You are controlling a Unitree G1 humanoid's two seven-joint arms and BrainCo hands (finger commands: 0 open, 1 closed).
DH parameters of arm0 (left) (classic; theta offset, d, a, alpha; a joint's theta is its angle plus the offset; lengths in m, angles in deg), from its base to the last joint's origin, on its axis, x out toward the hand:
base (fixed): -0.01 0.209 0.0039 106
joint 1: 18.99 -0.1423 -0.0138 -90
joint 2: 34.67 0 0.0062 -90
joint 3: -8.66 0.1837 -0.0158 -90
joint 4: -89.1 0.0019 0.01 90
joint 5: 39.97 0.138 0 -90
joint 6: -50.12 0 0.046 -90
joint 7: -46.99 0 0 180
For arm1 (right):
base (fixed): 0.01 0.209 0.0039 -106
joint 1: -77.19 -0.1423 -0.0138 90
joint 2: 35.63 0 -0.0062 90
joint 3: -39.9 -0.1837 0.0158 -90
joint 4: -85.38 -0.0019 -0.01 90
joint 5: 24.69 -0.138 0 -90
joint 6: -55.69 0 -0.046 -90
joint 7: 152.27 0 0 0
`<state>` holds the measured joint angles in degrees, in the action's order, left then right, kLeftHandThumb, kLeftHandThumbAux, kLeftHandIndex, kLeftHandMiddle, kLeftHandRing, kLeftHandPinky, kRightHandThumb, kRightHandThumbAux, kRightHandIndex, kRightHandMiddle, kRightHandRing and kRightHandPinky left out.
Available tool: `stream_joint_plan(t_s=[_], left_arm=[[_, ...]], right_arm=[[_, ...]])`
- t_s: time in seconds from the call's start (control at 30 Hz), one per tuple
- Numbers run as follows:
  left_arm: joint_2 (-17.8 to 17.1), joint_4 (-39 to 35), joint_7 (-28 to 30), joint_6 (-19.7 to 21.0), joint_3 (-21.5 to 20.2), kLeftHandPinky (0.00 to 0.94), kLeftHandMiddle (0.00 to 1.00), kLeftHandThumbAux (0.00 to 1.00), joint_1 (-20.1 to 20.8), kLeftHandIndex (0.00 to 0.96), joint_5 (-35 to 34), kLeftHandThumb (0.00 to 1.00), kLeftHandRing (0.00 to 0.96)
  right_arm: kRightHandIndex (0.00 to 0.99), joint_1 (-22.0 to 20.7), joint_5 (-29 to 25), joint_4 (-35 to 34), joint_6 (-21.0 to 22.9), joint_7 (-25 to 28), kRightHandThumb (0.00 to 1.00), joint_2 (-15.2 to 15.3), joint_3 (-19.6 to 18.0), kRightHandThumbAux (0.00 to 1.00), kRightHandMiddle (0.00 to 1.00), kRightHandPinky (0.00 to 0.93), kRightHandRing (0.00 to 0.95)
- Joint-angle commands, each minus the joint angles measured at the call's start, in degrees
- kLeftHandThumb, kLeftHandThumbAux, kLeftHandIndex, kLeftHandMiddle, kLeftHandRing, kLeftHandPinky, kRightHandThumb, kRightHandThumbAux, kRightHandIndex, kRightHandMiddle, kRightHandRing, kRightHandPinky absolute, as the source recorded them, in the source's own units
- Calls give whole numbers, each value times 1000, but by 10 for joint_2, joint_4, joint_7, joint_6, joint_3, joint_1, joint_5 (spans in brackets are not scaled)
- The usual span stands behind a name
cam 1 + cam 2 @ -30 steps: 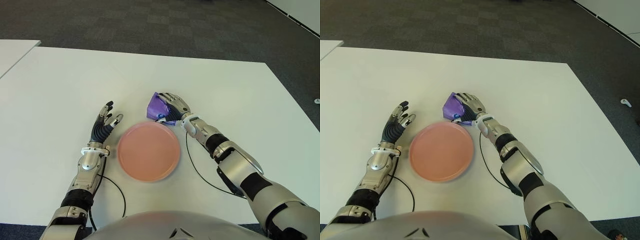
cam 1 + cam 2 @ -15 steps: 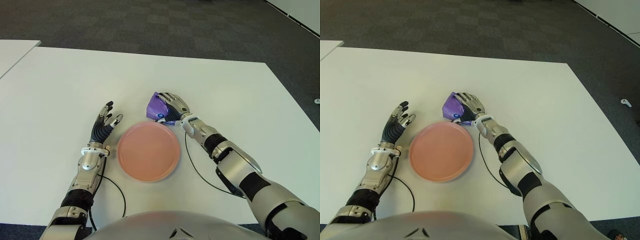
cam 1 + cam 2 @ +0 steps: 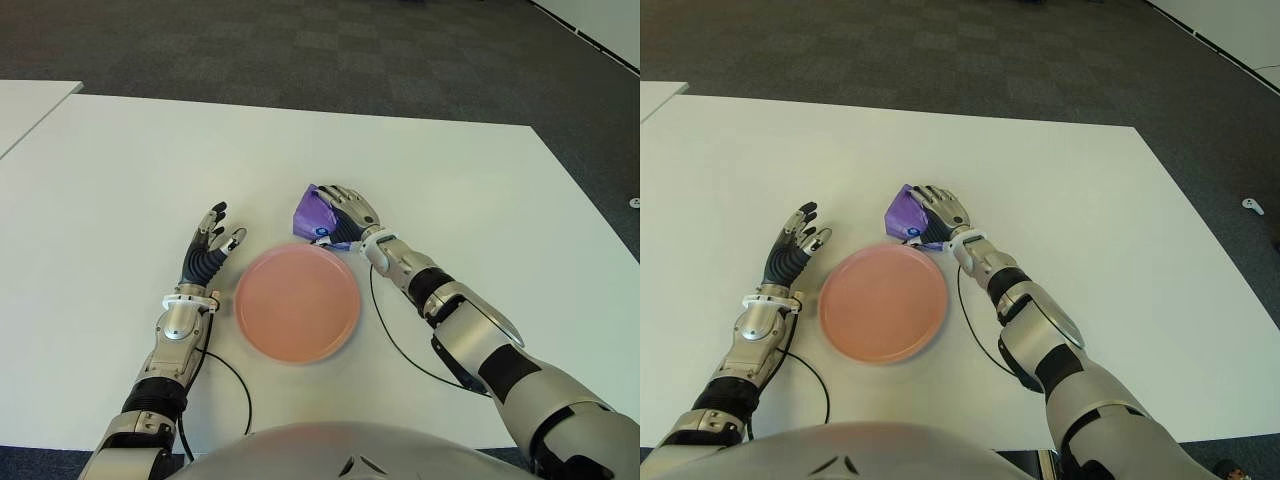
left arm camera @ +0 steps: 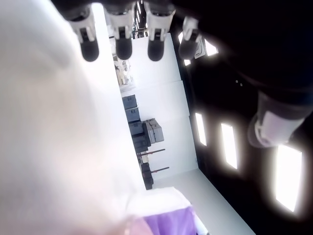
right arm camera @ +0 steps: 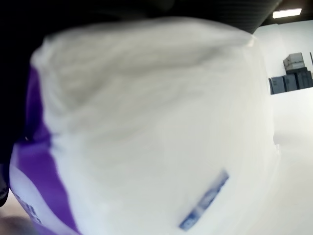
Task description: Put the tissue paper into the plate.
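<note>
The right hand is at the far right edge of the plate, its fingers spread open around the tissue pack, not yet grasping it. The pack is purple and white. It shows just beyond the plate's far rim, outside the plate; whether it touches the table or is lifted clear cannot be told. In the right wrist view the pack fills almost the whole picture, with white wrapping, a purple edge and a small blue mark.

The plate is round, pink-orange and lies flat on the white table, between the two hands. Nothing lies in it.

The left hand shows just left of the plate, apart from it. Its fingers are extended and spread, holding nothing. A black cable runs from the left wrist back along the table toward the robot's body.
</note>
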<state>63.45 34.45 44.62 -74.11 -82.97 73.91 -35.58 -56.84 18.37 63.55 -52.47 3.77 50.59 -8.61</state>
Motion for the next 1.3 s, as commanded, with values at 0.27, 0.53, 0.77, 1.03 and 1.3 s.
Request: stream_joint_plan(t_s=[0.27,0.53,0.77,1.03,1.3], left_arm=[[9,65,-11,-6,0,0,0,497,-50,0,8,0,0],[11,61,-4,-4,-1,0,0,512,-52,0,2,0,0],[10,54,-1,3,0,0,0,506,-53,0,-2,0,0],[9,47,0,10,3,0,0,503,-56,0,-2,0,0],[9,45,0,15,1,0,0,502,-55,0,-4,0,0]], right_arm=[[0,86,25,54,25,56,222,-9,28,533,0,34,0],[318,121,27,81,48,-67,599,-29,23,612,458,562,494],[433,132,42,85,58,-207,735,-40,34,695,763,828,784],[442,129,55,90,66,-263,752,-48,47,704,852,864,859],[442,127,59,91,61,-280,753,-45,55,705,871,869,871]])
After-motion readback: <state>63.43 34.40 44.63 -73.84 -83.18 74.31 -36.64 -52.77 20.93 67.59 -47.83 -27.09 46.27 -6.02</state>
